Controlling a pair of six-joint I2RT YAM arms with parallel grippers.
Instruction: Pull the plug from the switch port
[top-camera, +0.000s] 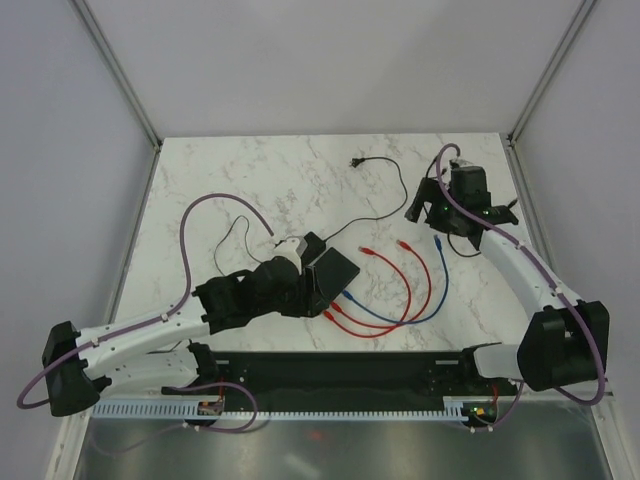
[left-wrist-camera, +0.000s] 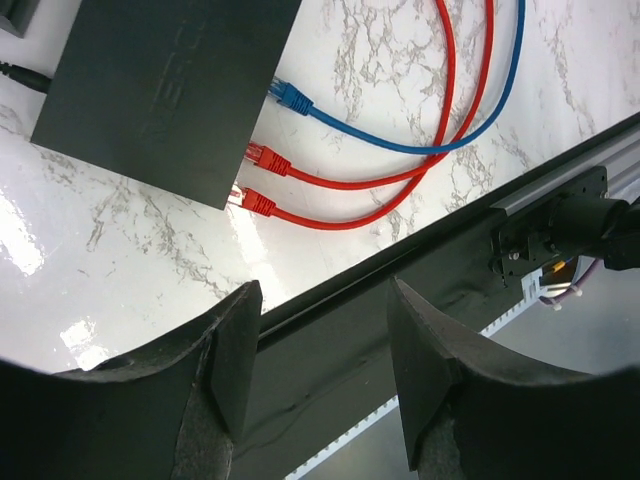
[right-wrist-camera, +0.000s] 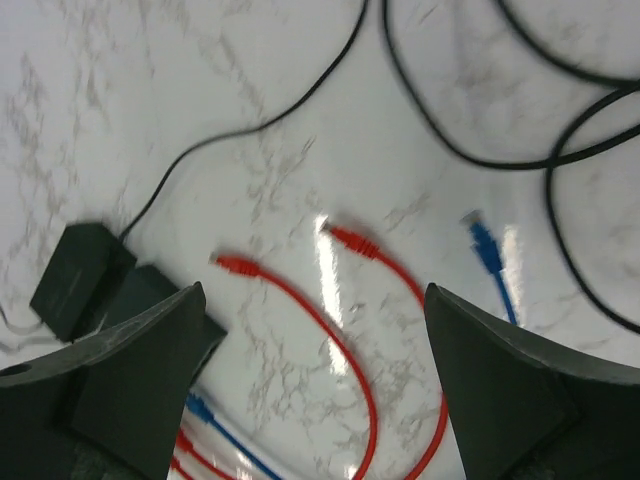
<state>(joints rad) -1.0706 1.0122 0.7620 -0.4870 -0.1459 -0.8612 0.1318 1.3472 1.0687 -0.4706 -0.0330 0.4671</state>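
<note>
Three plugs (left-wrist-camera: 262, 155) sit in the switch's (left-wrist-camera: 170, 80) near edge; left gripper (left-wrist-camera: 322, 300) and right gripper (right-wrist-camera: 315, 295) gape empty, so pin the seemingly unheld switch and draw one plug straight out.

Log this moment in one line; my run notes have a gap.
left gripper open, empty | right gripper open, empty | switch: three plugs at ports

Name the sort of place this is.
Probably a robotics test cell: marble-patterned table boxed in by plain grey panels, two robot arms, a switch with red and blue cables.
</note>
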